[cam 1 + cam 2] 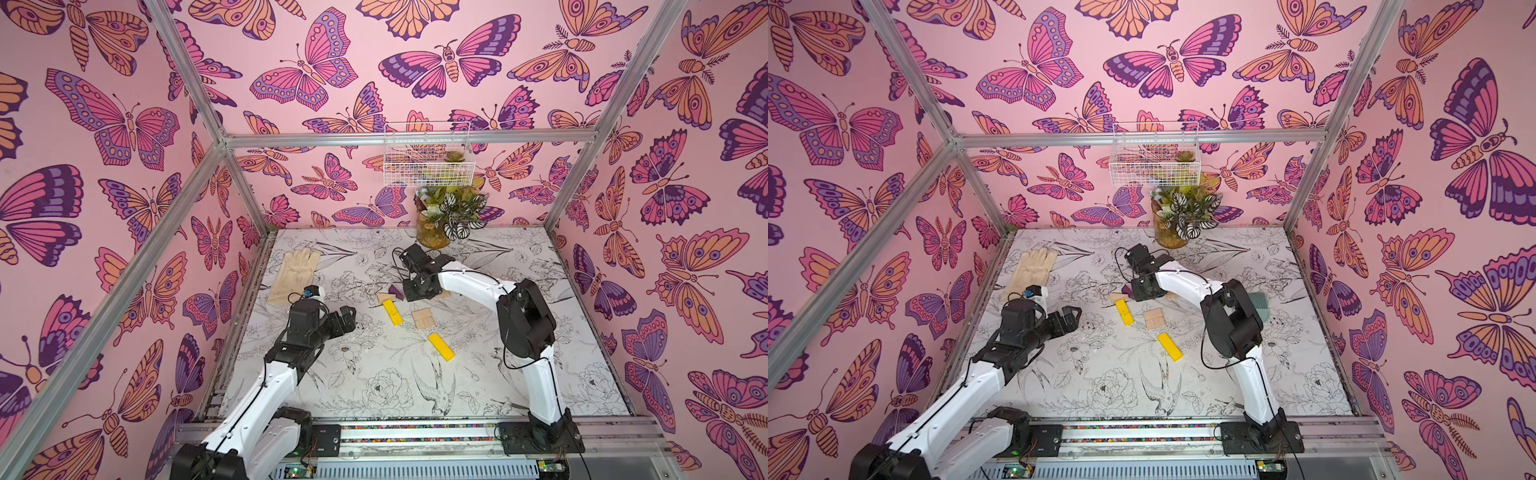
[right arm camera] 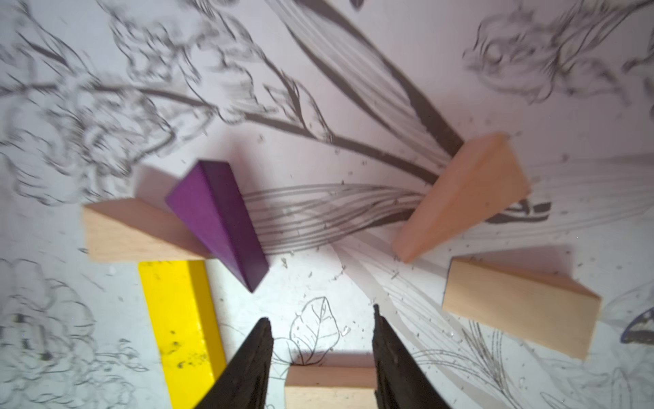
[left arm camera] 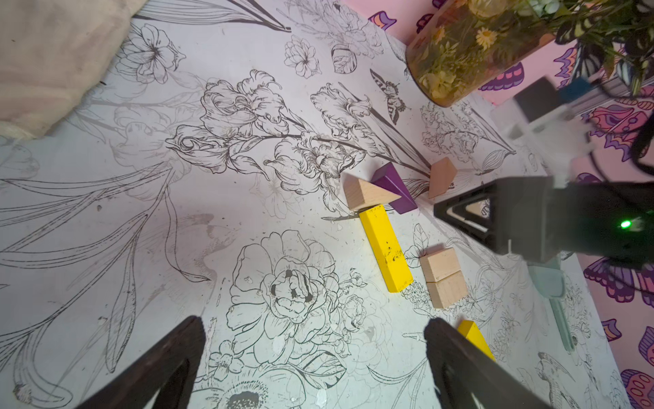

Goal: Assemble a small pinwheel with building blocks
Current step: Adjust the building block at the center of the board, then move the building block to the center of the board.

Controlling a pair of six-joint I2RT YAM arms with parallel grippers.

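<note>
The building blocks lie loose mid-table, and no pinwheel shape is in view. A purple wedge (image 1: 397, 291) (image 2: 219, 219) leans against a beige wedge (image 2: 138, 232), which touches the end of a yellow bar (image 1: 392, 312) (image 3: 385, 248). Two beige rectangles form a square (image 1: 423, 318) (image 3: 442, 276). A second yellow bar (image 1: 441, 346) lies nearer the front. Two more beige wedges (image 2: 463, 198) (image 2: 520, 308) lie beside them. My right gripper (image 1: 409, 293) (image 2: 319, 313) points down over the cluster. Its jaws are apart, with a beige block's edge showing between them and a gap on one side. My left gripper (image 1: 347, 318) (image 3: 314, 320) hovers wide open and empty to the left of the blocks.
A cream glove (image 1: 293, 270) lies at the back left. A glass jar with a plant (image 1: 434, 232) stands at the back, below a wire basket (image 1: 428, 160) on the wall. A teal tool (image 1: 1258, 305) lies right of the blocks, partly behind the right arm.
</note>
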